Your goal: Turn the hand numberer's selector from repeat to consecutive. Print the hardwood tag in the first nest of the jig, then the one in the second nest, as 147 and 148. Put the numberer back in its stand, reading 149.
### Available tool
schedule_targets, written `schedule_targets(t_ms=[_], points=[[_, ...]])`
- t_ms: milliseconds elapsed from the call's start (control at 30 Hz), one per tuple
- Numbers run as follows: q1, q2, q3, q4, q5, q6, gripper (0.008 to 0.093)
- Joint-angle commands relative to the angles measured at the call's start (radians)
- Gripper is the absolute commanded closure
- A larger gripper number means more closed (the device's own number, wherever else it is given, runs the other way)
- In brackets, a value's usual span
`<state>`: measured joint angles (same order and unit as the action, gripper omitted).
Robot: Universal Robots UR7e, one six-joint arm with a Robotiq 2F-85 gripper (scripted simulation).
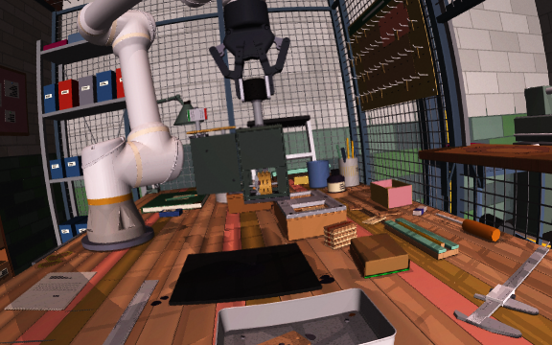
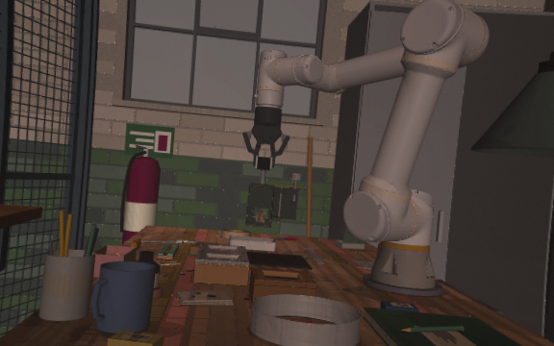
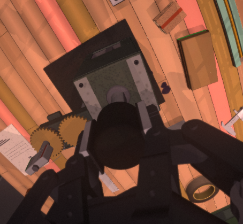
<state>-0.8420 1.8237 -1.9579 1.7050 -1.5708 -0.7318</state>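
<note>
High above the middle of the bench I hold the hand numberer (image 1: pixel 240 163) by its black knob (image 1: pixel 255 89) in my closed gripper (image 1: pixel 255 88), its dark green frame hanging upright under the plunger shaft with brass number wheels (image 1: pixel 264 182) at the bottom. The wrist camera shows the knob (image 3: pixel 120 133), the frame's top plate (image 3: pixel 112 82) and two brass gears (image 3: pixel 60 136) on its side. The jig (image 1: pixel 310 215), a wooden block with a grey metal frame, sits on the bench to the right and below. The black pad (image 1: pixel 247 272) lies underneath.
The white tray (image 1: pixel 304 318) sits at the near edge. Right of the jig lie a stack of tags (image 1: pixel 339 234), a brown block (image 1: pixel 379 254), a green-edged rail (image 1: pixel 420 237) and a pink box (image 1: pixel 391 192). A blue mug (image 1: pixel 318 173) and a ledger (image 1: pixel 175 201) stand farther back.
</note>
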Motion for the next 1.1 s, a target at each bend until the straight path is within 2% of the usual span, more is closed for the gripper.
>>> schedule_targets(t_ms=[0, 1067], points=[[0.009, 0.0, 0.004, 0.003, 0.0, 0.006, 0.0934], [0.304, -0.089, 0.073, 0.023, 0.0, 0.22, 0.0934]])
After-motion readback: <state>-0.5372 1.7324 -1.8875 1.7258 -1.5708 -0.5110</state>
